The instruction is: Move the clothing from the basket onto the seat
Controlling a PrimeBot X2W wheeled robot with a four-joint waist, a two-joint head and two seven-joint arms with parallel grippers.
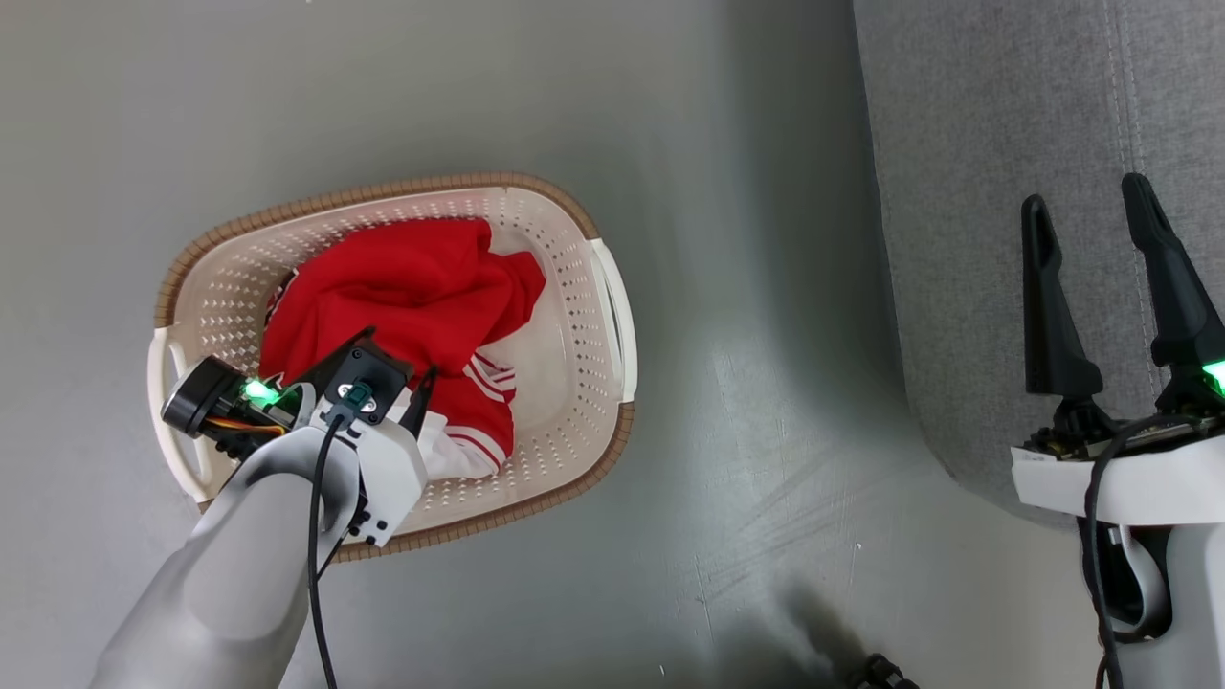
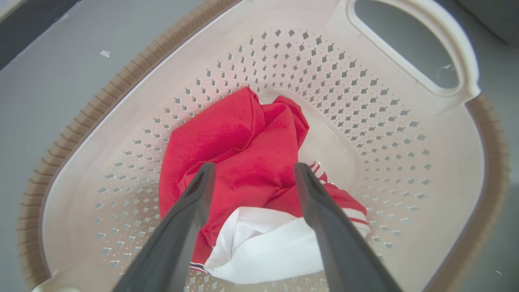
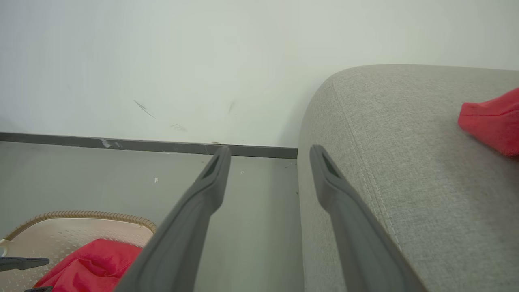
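Left gripper (image 2: 254, 167) is over the basket (image 1: 565, 316), both dark fingers spread wide and pointing into the heap, nothing pinched between them. From its own wrist view the two tips straddle a fold of the clothing (image 2: 243, 138), one on either side of the red fabric, though they are still above the cloth. And there is the clothing: a crumpled bright red bundle on the basket floor, white lining turned out at the near end, striped trim showing at its edge, with bare perforated floor beside it on the handle side. Over to the right gripper (image 1: 1086, 193): held up and well apart from the basket, fingers fully parted, holding nothing, with the edge of the seat (image 1: 957, 191) beneath it. The basket stands on the grey floor (image 1: 766, 431), a strip of bare floor between it and the seat. Further out in the right wrist view, the seat's rounded grey corner with its stitched seam rises on the right, and a red piece (image 3: 490, 121) lies on its cushion at the picture's edge. Behind it all, a dark baseboard (image 3: 121, 143) and a pale wall (image 3: 202, 61).
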